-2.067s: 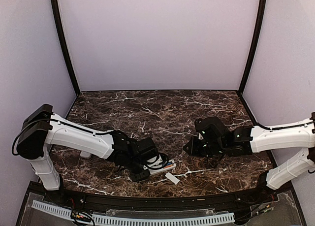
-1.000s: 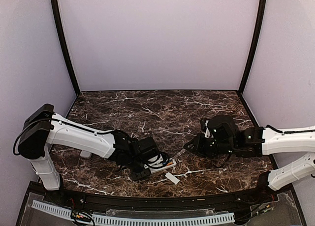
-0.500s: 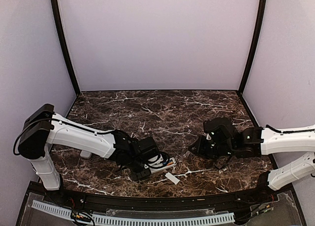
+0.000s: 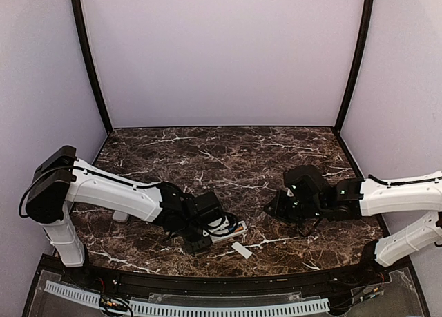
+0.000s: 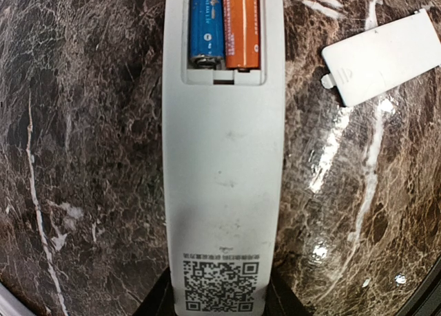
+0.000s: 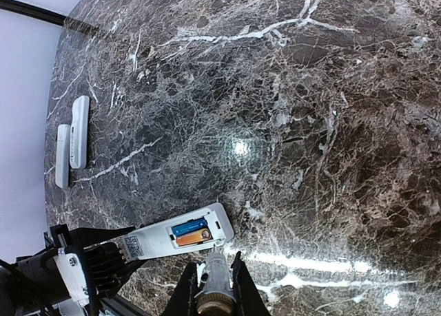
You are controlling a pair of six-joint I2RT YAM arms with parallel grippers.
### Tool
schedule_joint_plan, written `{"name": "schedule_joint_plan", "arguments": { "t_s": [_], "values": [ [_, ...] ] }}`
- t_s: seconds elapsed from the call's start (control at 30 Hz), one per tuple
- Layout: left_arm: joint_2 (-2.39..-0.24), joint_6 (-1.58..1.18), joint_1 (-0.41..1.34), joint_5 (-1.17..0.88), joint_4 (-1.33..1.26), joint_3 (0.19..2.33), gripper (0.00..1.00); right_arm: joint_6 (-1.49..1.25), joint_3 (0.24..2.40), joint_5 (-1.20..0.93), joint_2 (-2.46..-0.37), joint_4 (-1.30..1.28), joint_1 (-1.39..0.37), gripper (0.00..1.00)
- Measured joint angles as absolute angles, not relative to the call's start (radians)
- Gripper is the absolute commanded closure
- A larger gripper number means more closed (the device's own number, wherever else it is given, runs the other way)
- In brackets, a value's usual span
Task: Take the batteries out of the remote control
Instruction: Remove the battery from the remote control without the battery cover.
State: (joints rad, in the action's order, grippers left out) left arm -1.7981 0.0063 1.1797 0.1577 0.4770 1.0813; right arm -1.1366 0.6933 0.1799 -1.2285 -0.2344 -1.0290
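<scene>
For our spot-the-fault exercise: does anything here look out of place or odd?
The cover is off the remote and lies loose on the table beside it; the open compartment shows a blue battery and an orange battery.

Dark marble table [image 4: 228, 158], white pieces on top.
Bears a white remote [image 5: 224, 192] back-up near the front edge, battery bay uncovered; just beside it, not touching, a small flat white cover [image 5: 382, 65]; well apart, by the left edge, 2 slim white bars [image 6: 79, 130] side by side, possibly more remotes.
</scene>
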Motion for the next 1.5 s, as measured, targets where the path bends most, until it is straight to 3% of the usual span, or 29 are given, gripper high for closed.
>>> {"name": "schedule_joint_plan", "arguments": {
  "t_s": [1.5],
  "values": [
    [-1.805,0.006,1.18,0.162,0.486,1.092,0.81,-1.172,0.669,0.129,-1.262,-0.137,-1.016,1.0]
  ]
}}
